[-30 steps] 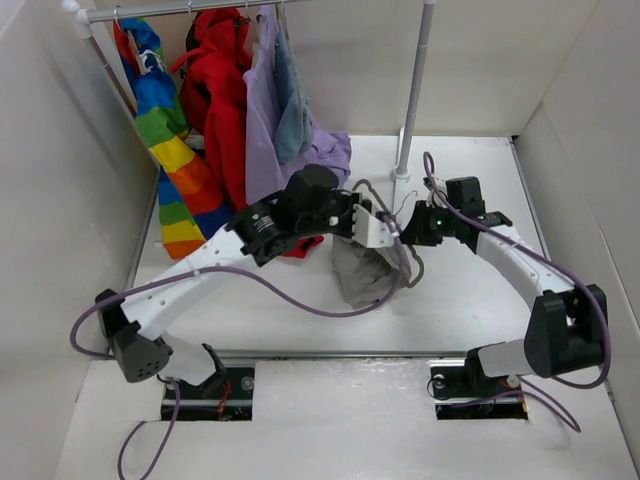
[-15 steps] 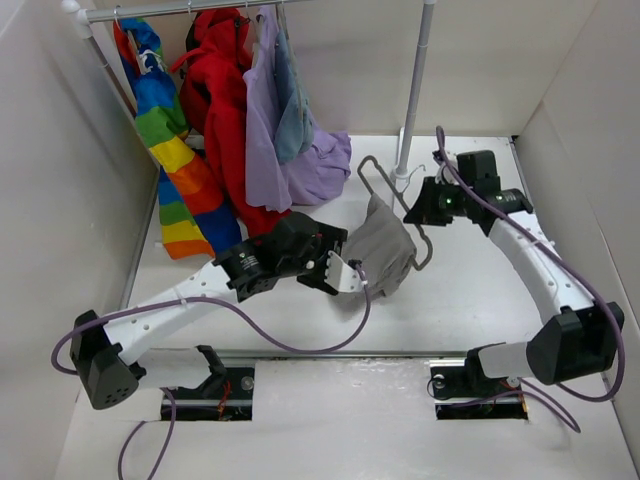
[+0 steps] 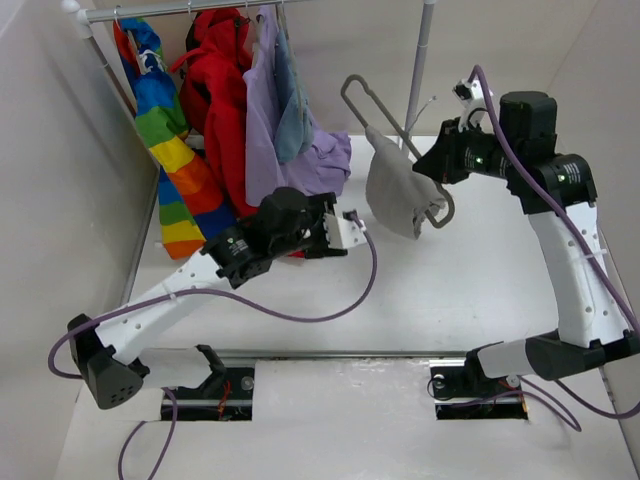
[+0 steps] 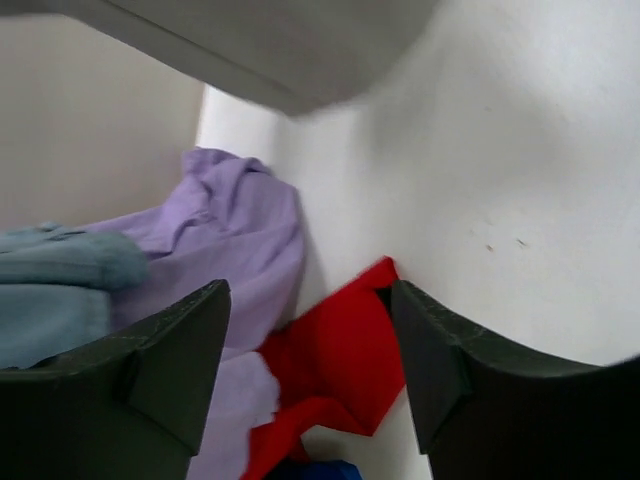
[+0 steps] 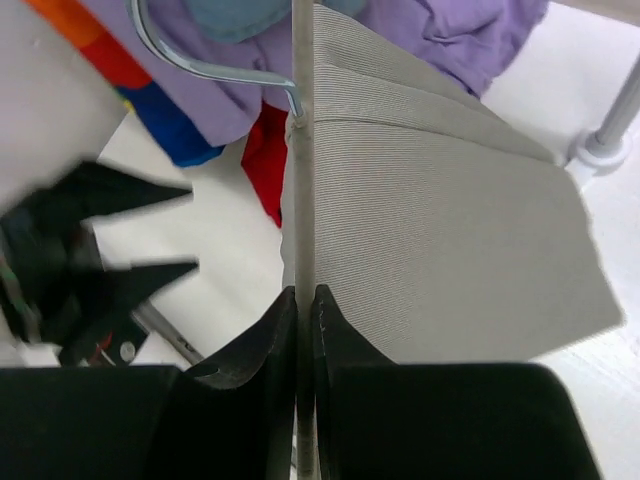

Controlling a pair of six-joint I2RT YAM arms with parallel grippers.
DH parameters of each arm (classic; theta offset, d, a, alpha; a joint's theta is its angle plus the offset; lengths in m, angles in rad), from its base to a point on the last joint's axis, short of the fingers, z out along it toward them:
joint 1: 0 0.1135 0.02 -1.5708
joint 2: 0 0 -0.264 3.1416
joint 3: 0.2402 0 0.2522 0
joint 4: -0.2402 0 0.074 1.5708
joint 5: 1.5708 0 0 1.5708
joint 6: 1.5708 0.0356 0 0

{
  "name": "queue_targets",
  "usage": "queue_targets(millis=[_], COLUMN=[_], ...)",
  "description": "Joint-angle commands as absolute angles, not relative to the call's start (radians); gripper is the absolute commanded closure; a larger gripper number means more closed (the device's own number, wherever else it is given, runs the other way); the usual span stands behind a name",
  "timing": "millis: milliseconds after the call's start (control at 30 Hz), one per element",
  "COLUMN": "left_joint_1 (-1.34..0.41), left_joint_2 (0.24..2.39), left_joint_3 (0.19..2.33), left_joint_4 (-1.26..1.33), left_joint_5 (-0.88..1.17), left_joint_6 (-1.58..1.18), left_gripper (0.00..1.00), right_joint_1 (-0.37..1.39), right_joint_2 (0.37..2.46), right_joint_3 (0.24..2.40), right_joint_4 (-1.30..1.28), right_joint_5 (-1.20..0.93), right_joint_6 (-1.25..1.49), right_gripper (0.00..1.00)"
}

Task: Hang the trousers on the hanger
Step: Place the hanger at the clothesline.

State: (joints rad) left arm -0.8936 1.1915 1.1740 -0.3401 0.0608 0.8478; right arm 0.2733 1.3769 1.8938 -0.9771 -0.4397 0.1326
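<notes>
Aloft, the right gripper is clamped on the hanger, the trousers draped over it just beyond that gripper, while the left gripper, jaws apart, hovers near a red garment and a lilac garment.

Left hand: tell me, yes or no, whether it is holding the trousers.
No, the left hand is open and empty in its wrist view, with the light blue garment, lilac garment and red coat beyond it.

Left hand reaches low, fingers spread apart; right hand is raised high, fingers pinched together.
</notes>
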Motion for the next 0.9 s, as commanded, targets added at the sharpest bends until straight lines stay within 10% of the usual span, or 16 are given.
queue_targets(millis=[0,133,367,867], left_joint_1=[-0.842,-0.799,-0.79,-0.847], left_joint_2=[1.18,1.198,1.296,1.424], left_joint_3=[1.351,1.53,1.791,1.674], left_joint_4=[-0.227,-0.253,-0.515,-0.407], left_joint_5=[0.089,0.28,0.52,0.563], left_joint_6=[0.723,0.834,1.231,1.362], left_gripper=[0.39,0.5,0.4,0.39], right_joint_1=[0.285,0.285,0.305,0.439], right_joint_2=[1.379,1.359,1.258,1.18], right_joint_3=[1.931,1.847,1.671,1.517], right_joint_4=[-1.043,-1.075,-1.063,-0.899], right_joint_5=[-0.578,-0.679,-0.813,-0.876], right_joint_6=[0.009,-0.084,-0.227,-0.195], right_gripper=[1.0,1.0,1.0,1.0])
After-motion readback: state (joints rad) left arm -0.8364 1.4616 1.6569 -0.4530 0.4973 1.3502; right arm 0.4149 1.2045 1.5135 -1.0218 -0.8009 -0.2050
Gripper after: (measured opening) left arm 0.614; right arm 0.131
